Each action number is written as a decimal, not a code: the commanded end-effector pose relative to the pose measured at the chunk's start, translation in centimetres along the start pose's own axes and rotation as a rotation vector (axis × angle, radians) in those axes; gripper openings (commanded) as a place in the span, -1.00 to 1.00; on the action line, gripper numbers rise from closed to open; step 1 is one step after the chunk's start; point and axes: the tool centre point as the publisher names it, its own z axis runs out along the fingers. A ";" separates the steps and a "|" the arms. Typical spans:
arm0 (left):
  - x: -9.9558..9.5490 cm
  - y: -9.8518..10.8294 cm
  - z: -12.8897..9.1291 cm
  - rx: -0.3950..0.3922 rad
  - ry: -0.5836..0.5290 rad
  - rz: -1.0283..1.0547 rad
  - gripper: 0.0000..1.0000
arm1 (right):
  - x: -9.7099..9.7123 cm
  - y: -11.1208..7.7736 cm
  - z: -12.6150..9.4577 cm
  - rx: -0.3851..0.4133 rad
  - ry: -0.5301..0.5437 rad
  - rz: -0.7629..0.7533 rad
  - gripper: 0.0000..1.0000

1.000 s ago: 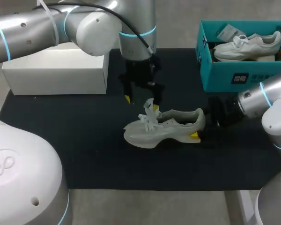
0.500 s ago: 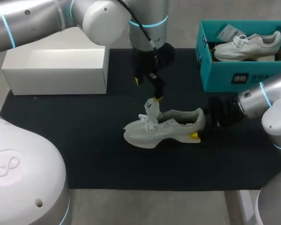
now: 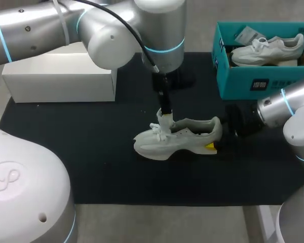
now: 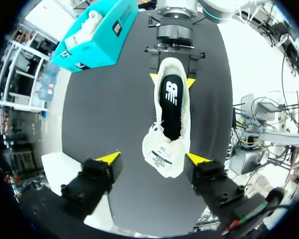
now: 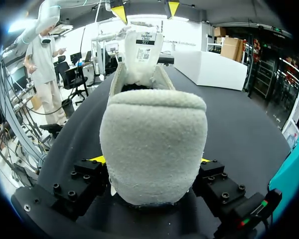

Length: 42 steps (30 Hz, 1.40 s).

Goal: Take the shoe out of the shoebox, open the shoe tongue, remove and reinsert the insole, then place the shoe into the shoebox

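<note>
The pale laced sneaker point(image 3: 177, 139) stands out of the teal cardboard shoebox point(image 3: 243, 81) on the black-matted tabletop point(image 3: 66, 152). The right claw point(image 5: 150, 160) grasps its heel from both sides, apparently to brace it. The left claw point(image 4: 153, 158) hangs released, fingers spread astride the upright fabric tongue point(image 5: 143, 50), likely because the mouth is now wide enough to reach the black insole point(image 4: 172, 107).

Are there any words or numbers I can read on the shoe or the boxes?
On the raised tongue of the pale grey shoe: a label with small black print, with the number "327" readable.
On the black insole: a white logo, no readable words.
On the teal cardboard shoebox: dark labels with white print, too small to read.
On the white rectangular box: no print shows.
</note>
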 end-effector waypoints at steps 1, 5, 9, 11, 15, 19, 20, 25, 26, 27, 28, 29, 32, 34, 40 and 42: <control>0.2 0.4 -0.5 0.012 -0.099 0.255 -1.00 | 0.0 -0.2 0.4 0.002 -0.001 0.000 -1.00; 0.3 0.5 -0.5 -0.006 -0.116 0.177 -1.00 | 0.0 -0.2 0.4 0.002 -0.001 0.000 -1.00; 0.8 0.6 -0.1 -0.030 -0.105 0.069 -1.00 | 0.0 -0.2 0.4 0.002 -0.001 0.000 -1.00; 1.1 0.6 0.0 -0.033 -0.104 0.024 -1.00 | 0.0 -0.2 0.4 0.002 -0.001 0.000 -1.00; 1.4 0.5 -0.1 -0.026 -0.087 -0.015 -1.00 | 0.0 -0.2 0.4 0.002 -0.001 0.000 -1.00; 1.6 0.0 0.0 0.012 -0.024 0.031 -1.00 | 0.0 -0.2 0.4 0.002 -0.001 0.000 -1.00; 1.6 0.0 0.0 0.012 -0.024 0.031 -1.00 | 0.0 -0.2 0.4 0.002 -0.001 0.000 -1.00; 1.6 0.0 0.0 0.012 -0.024 0.031 -1.00 | 0.0 -0.2 0.4 0.002 -0.001 0.000 -1.00; 1.6 0.0 0.0 0.012 -0.024 0.031 -1.00 | 0.0 -0.2 0.4 0.002 -0.001 0.000 -1.00; 1.6 0.0 0.0 0.012 -0.024 0.031 -1.00 | 0.0 -0.2 0.4 0.002 -0.001 0.000 -1.00; 1.6 0.0 0.0 0.012 -0.024 0.031 -1.00 | 0.0 -0.2 0.4 0.002 -0.001 0.000 -1.00; 1.6 0.0 0.0 0.012 -0.024 0.031 -1.00 | 0.0 -0.2 0.4 0.002 -0.001 0.000 -1.00; 1.6 0.0 0.0 0.012 -0.024 0.031 -1.00 | 0.0 -0.2 0.4 0.002 -0.001 0.000 -1.00; 1.7 -0.8 0.4 0.042 -0.001 0.005 -1.00 | 0.0 -0.2 0.4 0.002 -0.001 0.000 -1.00; 2.4 -2.6 2.1 0.077 0.003 0.033 -1.00 | 0.0 -0.2 0.4 0.002 -0.001 0.000 -1.00; 2.5 -3.0 2.7 0.083 0.003 0.035 -1.00 | 0.0 -0.2 0.4 0.002 -0.001 0.000 -1.00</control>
